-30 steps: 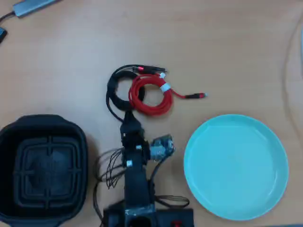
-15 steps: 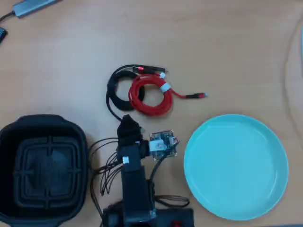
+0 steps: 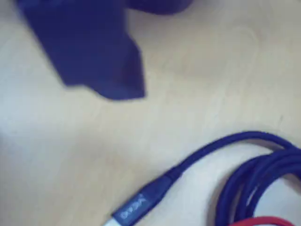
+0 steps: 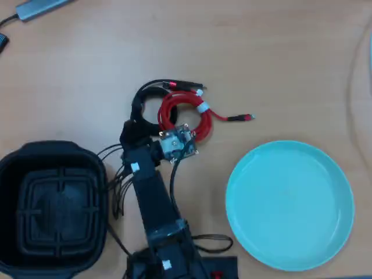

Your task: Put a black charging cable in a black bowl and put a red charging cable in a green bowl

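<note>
Inspection, my own gripper (image 4: 131,129): in the overhead view it sits over the lower left edge of the black charging cable (image 4: 141,110). In the wrist view only one dark jaw shows, blurred, above bare table (image 3: 197,61), with nothing between it and the wood. The second jaw is not visible, so I cannot tell how wide I stand; I appear to hold nothing.

Location of items: the black coil lies on the table, overlapping the red charging cable (image 4: 185,119), which lies just to its right in the overhead view. The black bowl (image 4: 52,206) stands at lower left, the green bowl (image 4: 289,204) at lower right; both are empty.

Handling assessment: the cable looks light, limp and smooth-jacketed. A single strand would likely slip or uncoil. I judge the bundled left arc, clear of the red loops, the best hold. The loose plug end (image 3: 134,208) would trail and could snag the red coil
</note>
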